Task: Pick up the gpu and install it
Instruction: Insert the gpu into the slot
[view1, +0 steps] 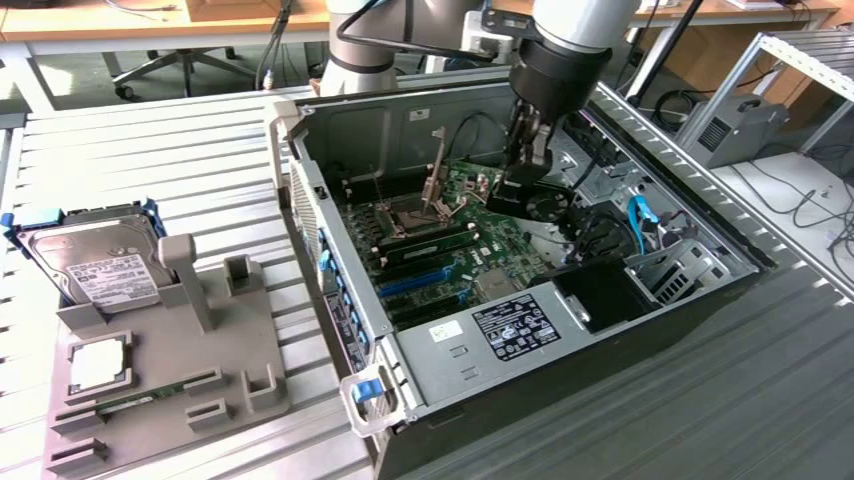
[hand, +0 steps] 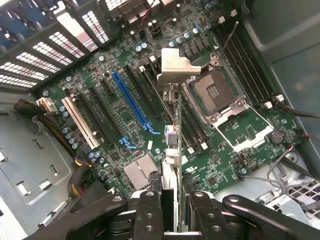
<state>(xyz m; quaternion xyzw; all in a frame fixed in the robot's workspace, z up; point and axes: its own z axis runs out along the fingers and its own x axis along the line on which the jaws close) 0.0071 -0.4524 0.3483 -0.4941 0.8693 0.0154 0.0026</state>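
Slatted table (view1: 160, 160) bears open case (view1: 694, 300); claw (view1: 525, 165) grips gpu (view1: 527, 195) inside

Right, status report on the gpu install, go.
Gripper shut on the gpu, card held edge-on. Hanging above the motherboard inside the open PC case, not seated. CPU socket beside it, latch up; slots clear.

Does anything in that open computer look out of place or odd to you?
One thing: the gpu is not seated in any slot. It hangs edge-on above the motherboard, clamped in the gripper, whose jaws are closed on it. The processor socket also sits open and bare. Nothing looks damaged.
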